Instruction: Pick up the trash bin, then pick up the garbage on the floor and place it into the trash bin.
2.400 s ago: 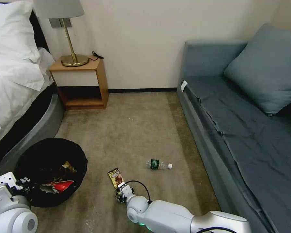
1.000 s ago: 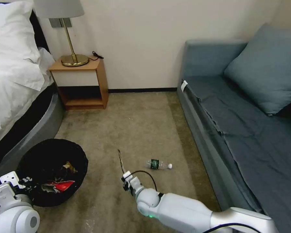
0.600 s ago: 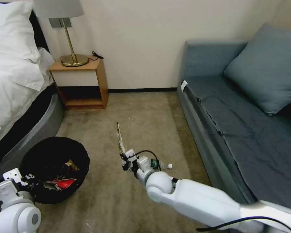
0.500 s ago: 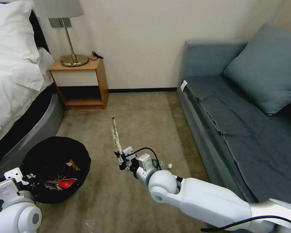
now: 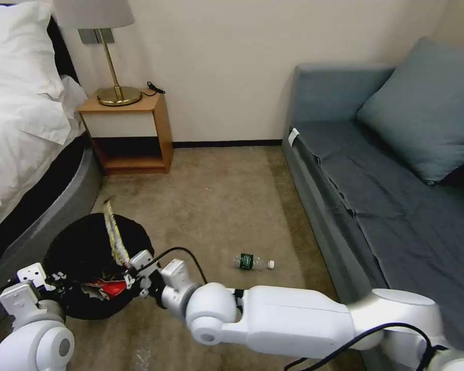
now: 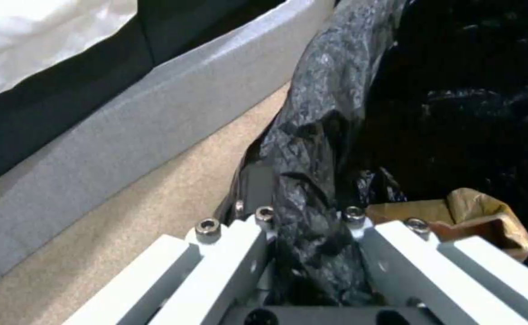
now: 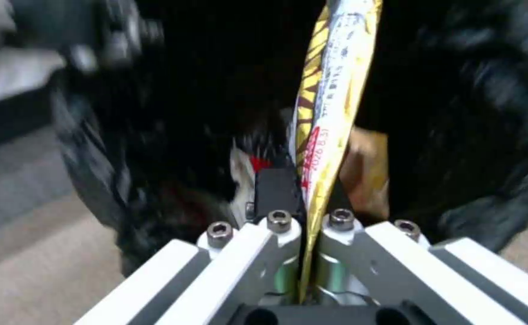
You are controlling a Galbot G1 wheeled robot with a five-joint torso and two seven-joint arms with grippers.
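Note:
The black trash bin [image 5: 72,242] hangs low at the left over the floor [image 5: 211,201]. My left gripper [image 5: 46,281] is shut on its bagged rim [image 6: 312,180]. Inside the bin lie a red packet [image 5: 108,287] and tan crumpled paper [image 6: 480,216]. My right gripper [image 5: 135,273] reaches across to the bin's near right edge. It is shut on the brown-yellow wrapper [image 5: 113,232], which stands upright over the bin's opening. In the right wrist view the wrapper [image 7: 330,90] is pinched between the fingers of the right gripper [image 7: 306,221]. The clear bottle [image 5: 252,262] lies on the carpet.
A bed [image 5: 20,134] with a grey base borders the left side, close behind the bin. A wooden nightstand [image 5: 129,129] with a brass lamp stands by the wall. A blue-grey sofa [image 5: 386,196] runs along the right. Open carpet lies between them.
My right gripper lifted the wrapper off the carpet and swung it left, from mid-floor to above the bin. The bin in my left gripper edged slightly right.

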